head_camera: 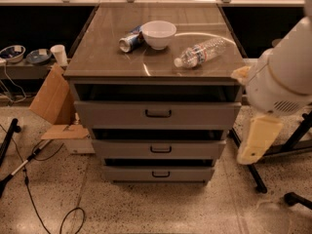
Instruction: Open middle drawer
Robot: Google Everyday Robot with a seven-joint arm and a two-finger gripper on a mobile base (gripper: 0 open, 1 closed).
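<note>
Cabinet stands centre frame. The middle drawer (195,149) is in the lower centre, between the taller top drawer (112,114) and the narrow bottom drawer (195,173). Its front looks pushed in, with the small black handle (160,149) centred on it.

The gripper (257,143) hangs at the right of the frame, just off the cabinet's right side and roughly level with the top and middle fronts. It is well apart from the handle. It is released.

We judge the step in hand to be the approach.
- Swing round from the side to face the drawer front squarely.
- Height matters most: three handles stack closely in one column, so we line up on the middle bar before going in.
- Take the bar at its centre and pull straight out along the slides, with no sideways drag.
- Stay below the tabletop (97,57) edge. A bowl (159,33), a can (129,42) and a bottle (202,52) lying on its side rest there, and a knock could set the bottle rolling.
- Mind the black stand legs (246,155) on the floor at right.
</note>
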